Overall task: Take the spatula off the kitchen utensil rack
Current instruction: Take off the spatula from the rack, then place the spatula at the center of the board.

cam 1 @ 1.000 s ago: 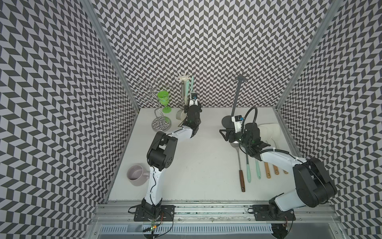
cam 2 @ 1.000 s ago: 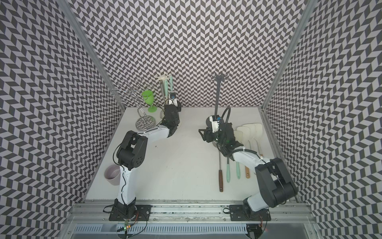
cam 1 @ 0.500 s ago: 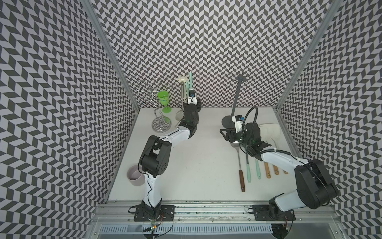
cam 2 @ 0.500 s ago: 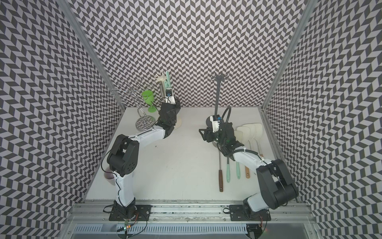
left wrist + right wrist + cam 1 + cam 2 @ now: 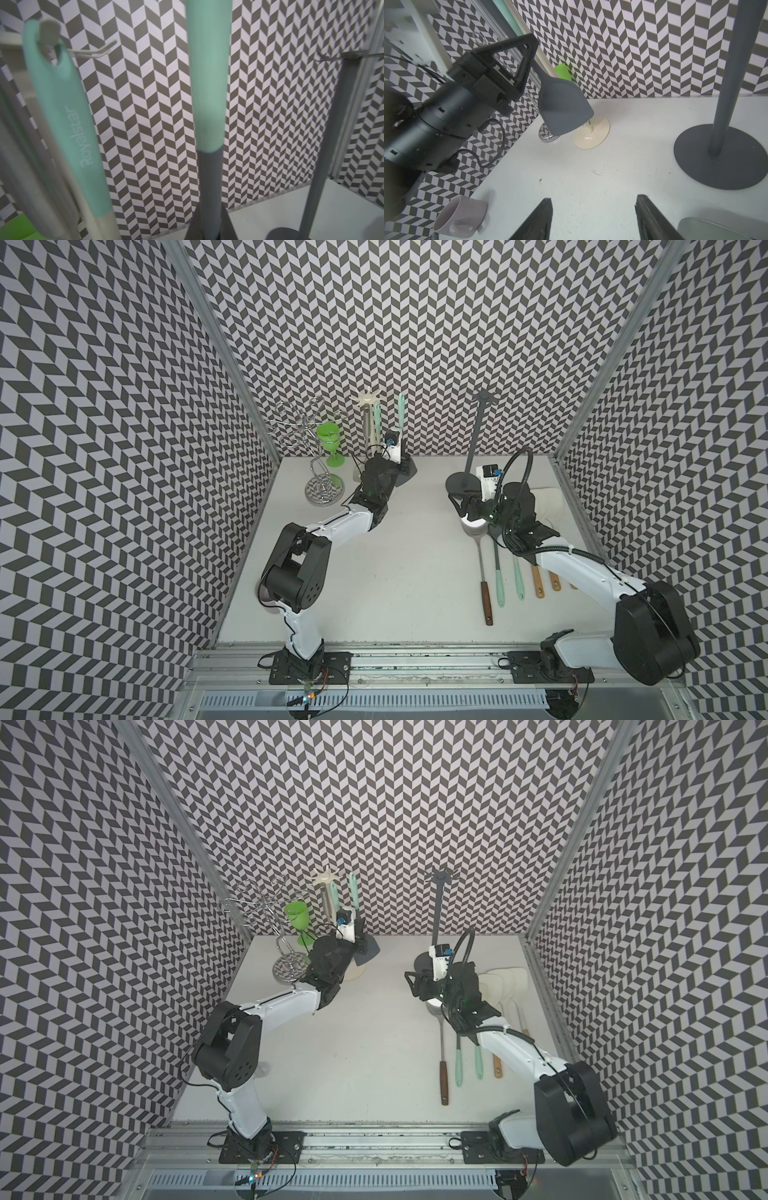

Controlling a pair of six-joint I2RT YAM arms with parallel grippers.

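In a top view, my left tool (image 5: 405, 462) is clamping the spatula (image 5: 401, 414) at its stiff neck. The handle is rising above the tool beside the cream utensil rack (image 5: 368, 400), seemingly unhooked.

In the left wrist view, the light mint handle (image 5: 207, 83) is towering straight ahead.

In the right wrist view, my right tool (image 5: 592, 198) is hanging open and empty, and the grey blade (image 5: 562, 106) below the left tool is looking floppy.

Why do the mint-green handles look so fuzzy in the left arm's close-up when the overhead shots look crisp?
Left wrist view: the held spatula and the hanging utensil sit too near the lens, so they blur while the wall behind looks sharper. Both top views: everything is farther off, evenly lit, shadows faint.
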